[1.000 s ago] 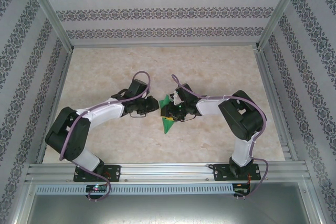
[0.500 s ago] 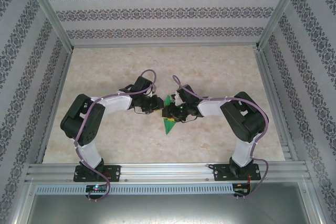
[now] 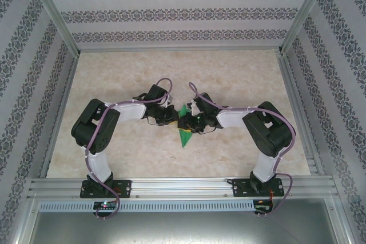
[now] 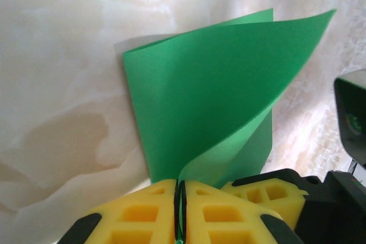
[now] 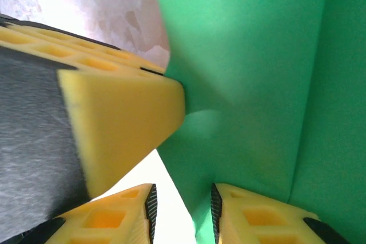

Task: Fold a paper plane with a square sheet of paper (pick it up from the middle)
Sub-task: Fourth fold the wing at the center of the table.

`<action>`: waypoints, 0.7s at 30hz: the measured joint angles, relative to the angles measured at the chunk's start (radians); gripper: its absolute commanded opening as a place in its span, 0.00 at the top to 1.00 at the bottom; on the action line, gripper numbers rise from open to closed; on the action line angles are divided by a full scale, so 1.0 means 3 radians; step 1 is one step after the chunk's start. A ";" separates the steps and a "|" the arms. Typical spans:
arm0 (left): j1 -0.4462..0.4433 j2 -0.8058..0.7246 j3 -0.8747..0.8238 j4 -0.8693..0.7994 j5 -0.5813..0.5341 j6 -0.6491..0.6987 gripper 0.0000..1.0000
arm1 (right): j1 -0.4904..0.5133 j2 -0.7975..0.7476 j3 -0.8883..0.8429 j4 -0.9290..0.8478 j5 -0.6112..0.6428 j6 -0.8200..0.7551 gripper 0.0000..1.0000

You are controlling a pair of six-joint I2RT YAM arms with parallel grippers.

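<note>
The green sheet of paper is folded over and held up off the table at the middle, between both grippers. In the left wrist view its two curved layers rise from my left gripper, whose yellow jaws are shut on the paper's near edge. My right gripper has its jaws apart around a lower part of the paper, which lies against the right-hand finger. From above, the left gripper and right gripper almost touch.
The marble-patterned table has bare surface all around the grippers. Patterned walls and aluminium posts close it in on three sides. A left gripper finger crowds the right wrist view.
The left arm has swung right, bringing its gripper up against the right one. Its jaws have closed on the paper's edge. The right arm has barely moved.
</note>
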 measured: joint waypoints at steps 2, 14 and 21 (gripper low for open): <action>0.0000 0.0004 0.0000 0.0008 0.0022 0.0003 0.92 | 0.0000 -0.0011 -0.0003 -0.0008 0.0008 0.0000 0.67; 0.0000 0.0017 0.0013 0.0006 0.0117 0.0048 0.97 | -0.0056 -0.0196 -0.0097 -0.0020 0.0043 -0.0036 0.68; 0.0000 0.0024 0.0086 0.0005 0.0173 0.0102 0.97 | -0.0273 -0.0312 -0.0182 -0.0084 0.0099 -0.0116 0.70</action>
